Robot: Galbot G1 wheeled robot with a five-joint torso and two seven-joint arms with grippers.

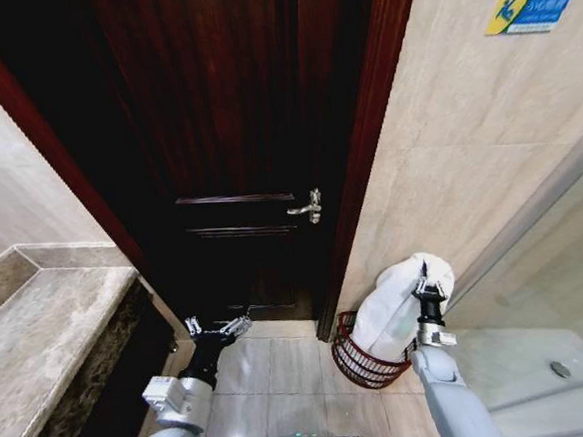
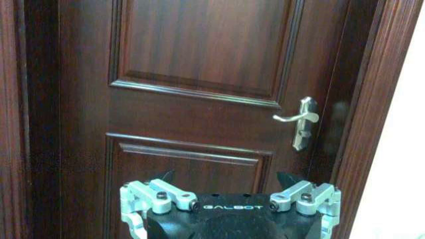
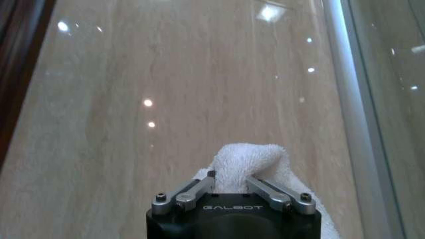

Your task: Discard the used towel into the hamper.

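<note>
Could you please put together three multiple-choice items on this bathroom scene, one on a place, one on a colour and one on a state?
1. Where does the hamper stand?
A. on the floor by the door frame and the tiled wall
B. on the stone ledge
C. behind the glass panel

2. What colour is the towel?
A. blue
B. white
C. brown

3. How is the left gripper?
A. shut on the towel
B. shut on the door handle
C. open and empty

Answers:
1 A: it sits low at the foot of the frame.
2 B: the cloth in the right gripper is white.
3 C: its fingers stand spread, facing the door.
</note>
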